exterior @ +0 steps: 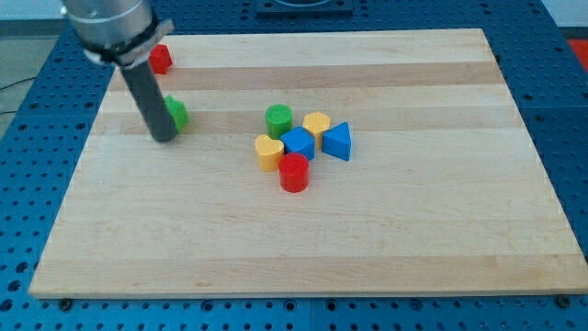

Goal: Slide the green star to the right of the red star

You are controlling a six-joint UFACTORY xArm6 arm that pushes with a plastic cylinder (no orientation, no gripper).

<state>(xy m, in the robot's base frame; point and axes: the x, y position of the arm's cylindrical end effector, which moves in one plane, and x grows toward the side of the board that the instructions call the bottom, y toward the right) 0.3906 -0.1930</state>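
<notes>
The green star (176, 112) lies near the board's left side, partly hidden behind my rod. The red star (161, 59) lies at the view's top left, above the green star and partly hidden by the arm's body. My tip (163, 138) rests on the board just left of and slightly below the green star, touching or nearly touching it.
A cluster sits mid-board: a green cylinder (279, 119), a yellow hexagon-like block (317, 124), a blue triangle (338, 142), a blue block (299, 143), a yellow heart (268, 152) and a red cylinder (294, 172). The wooden board (367, 239) lies on a blue perforated table.
</notes>
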